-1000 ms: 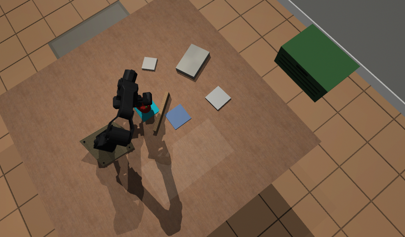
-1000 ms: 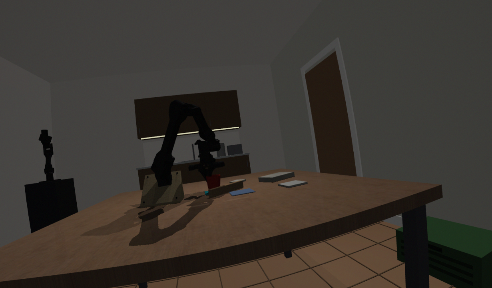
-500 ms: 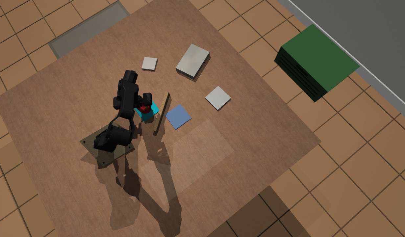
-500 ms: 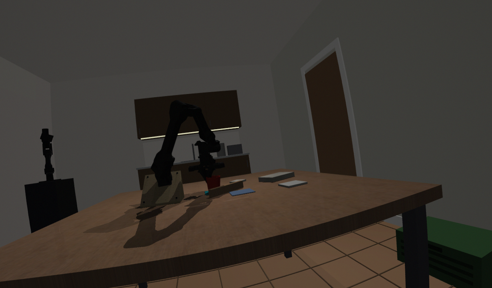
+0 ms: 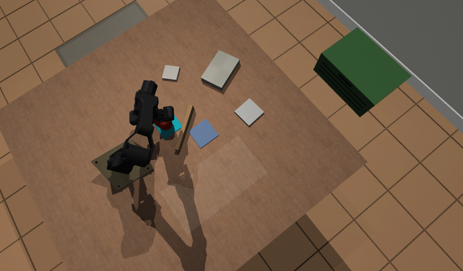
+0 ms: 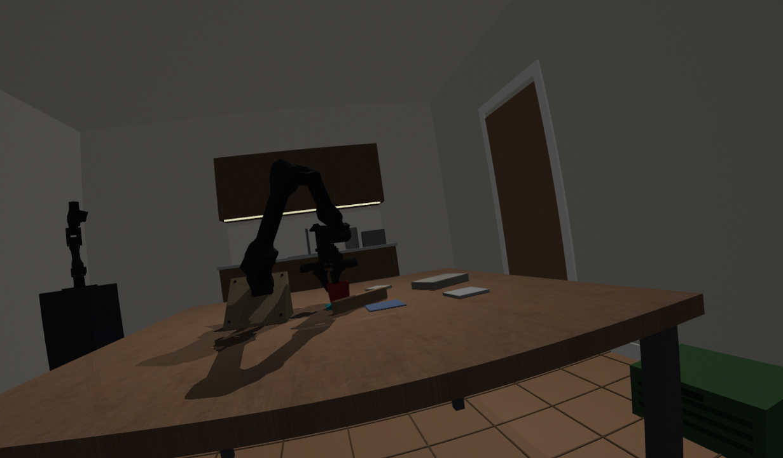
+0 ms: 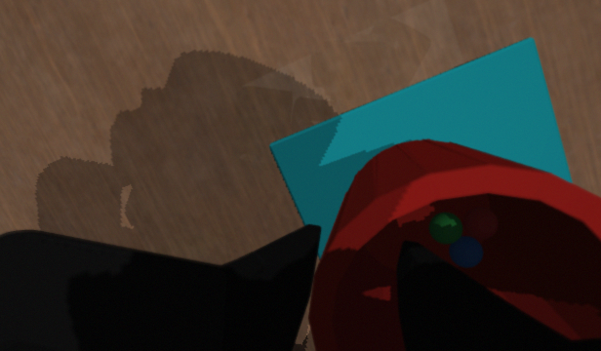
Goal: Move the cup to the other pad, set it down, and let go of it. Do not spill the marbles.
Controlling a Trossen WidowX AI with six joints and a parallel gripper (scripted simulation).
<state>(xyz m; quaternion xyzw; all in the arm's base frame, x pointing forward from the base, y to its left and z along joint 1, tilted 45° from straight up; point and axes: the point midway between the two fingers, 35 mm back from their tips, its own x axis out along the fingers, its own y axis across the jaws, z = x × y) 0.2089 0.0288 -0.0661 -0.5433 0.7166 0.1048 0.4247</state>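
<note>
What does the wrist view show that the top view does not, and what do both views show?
Only the wrist view shows the green marble and blue marble inside the cup, with one of the fingers inside the rim. Only the top view shows the blue pad, the wooden bar and three grey slabs. Both show the red cup on the teal pad.

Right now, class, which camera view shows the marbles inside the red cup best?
The wrist view: it looks down into the cup, showing a green marble touching a blue marble. The top view shows only a bit of cup beneath the gripper; the exterior view shows its outer wall, no marbles.
</note>
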